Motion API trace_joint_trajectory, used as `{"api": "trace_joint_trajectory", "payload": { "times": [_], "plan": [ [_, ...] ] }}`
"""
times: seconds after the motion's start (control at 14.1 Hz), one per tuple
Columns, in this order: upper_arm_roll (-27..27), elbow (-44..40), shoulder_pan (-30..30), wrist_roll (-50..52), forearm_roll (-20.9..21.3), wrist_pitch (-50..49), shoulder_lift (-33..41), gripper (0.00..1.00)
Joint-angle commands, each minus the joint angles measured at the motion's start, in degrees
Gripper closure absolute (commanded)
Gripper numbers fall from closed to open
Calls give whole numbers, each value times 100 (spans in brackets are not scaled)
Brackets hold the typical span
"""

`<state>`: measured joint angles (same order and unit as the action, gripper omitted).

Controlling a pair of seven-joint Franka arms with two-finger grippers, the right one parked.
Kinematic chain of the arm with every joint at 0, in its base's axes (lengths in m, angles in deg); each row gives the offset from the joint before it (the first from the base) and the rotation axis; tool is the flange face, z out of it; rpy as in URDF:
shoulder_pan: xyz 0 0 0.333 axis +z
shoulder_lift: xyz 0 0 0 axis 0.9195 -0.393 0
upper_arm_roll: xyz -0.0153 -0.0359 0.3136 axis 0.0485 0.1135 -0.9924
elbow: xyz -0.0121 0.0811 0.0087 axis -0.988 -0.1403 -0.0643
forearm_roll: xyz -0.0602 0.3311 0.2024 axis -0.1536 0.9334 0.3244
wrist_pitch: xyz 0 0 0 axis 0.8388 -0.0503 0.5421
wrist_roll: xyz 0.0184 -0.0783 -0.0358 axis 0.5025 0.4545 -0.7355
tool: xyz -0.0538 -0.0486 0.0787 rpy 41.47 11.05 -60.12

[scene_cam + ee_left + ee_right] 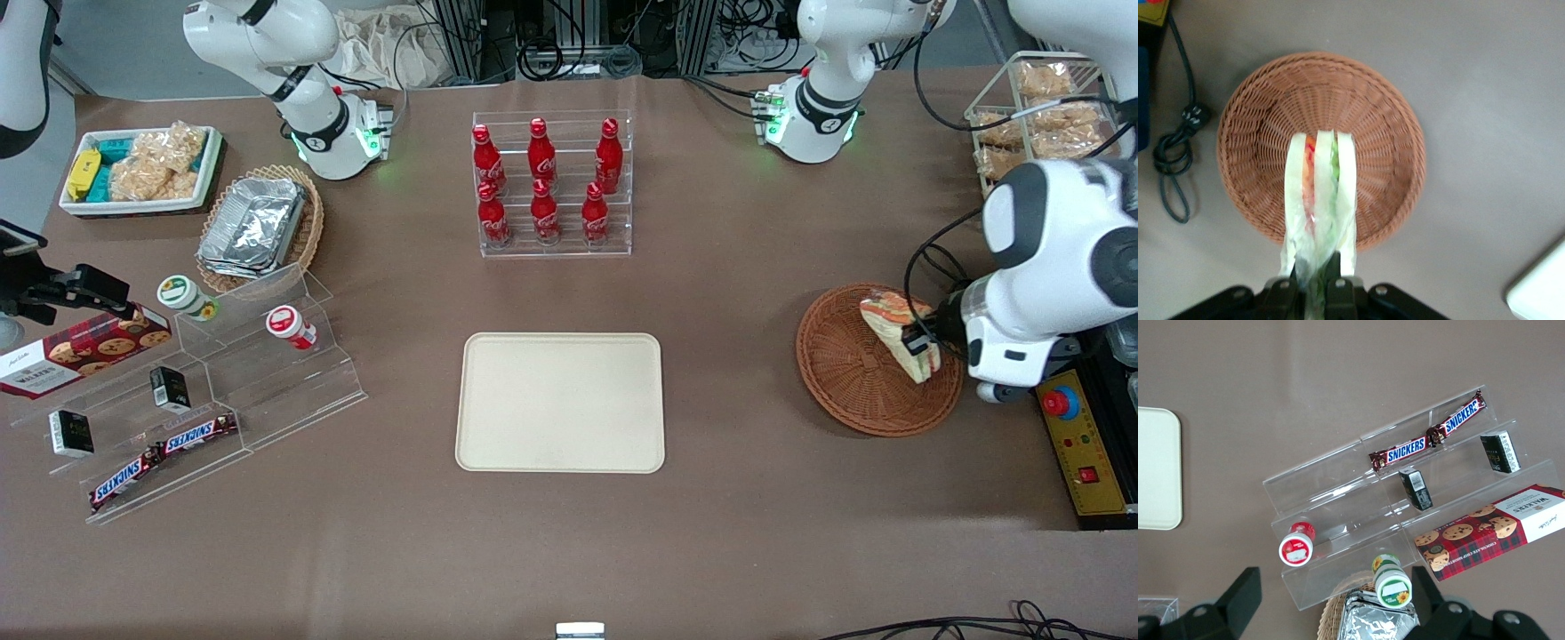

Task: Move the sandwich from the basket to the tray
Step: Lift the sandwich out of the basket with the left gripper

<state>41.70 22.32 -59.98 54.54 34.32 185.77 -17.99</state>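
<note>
A brown desk carries the scene. Toward the working arm's end of the desk sits a round, shallow, reddish-brown woven wicker basket (853,391). The working arm's black two-finger gripper (917,342) hangs over the basket, its two fingers (1338,293) closed narrow on a small triangular sandwich wedge of pale white bread with orange, green and red filling (898,331). The wrist view shows the sandwich (1320,200) pinched at one end between the fingers, its three bread slices standing on edge and reaching out above the basket's bowl (1358,113) (the wedge looks lifted rather than resting, though contact with the weave cannot be ruled out).

Near the middle of the desk, well apart from the basket, lies a flat cream-beige rectangular tray with rounded corners and a low rim (560,402); nothing lies on it. A corner of this tray (1541,290) also shows in the wrist view.

Farther from the front camera than the tray stands a clear acrylic tiered rack of six red cola bottles (549,182). Toward the parked arm's end of the desk are a clear stepped display stand with two chocolate bars in dark wrappers (164,453), a lighter tan wicker basket holding a foil container (258,224), and a white rectangular bin of snack packets (142,169).
</note>
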Motion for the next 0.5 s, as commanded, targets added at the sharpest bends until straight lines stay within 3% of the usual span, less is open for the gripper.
{"api": "trace_joint_trajectory", "payload": {
  "times": [0.0, 0.21, 0.43],
  "plan": [
    [131, -1210, -20, -334, 26, -977, -176, 100],
    [359, -1626, -20, -651, -35, -1112, -184, 100],
    [1078, -1617, -46, -564, 17, -692, -500, 100]
  ]
}}
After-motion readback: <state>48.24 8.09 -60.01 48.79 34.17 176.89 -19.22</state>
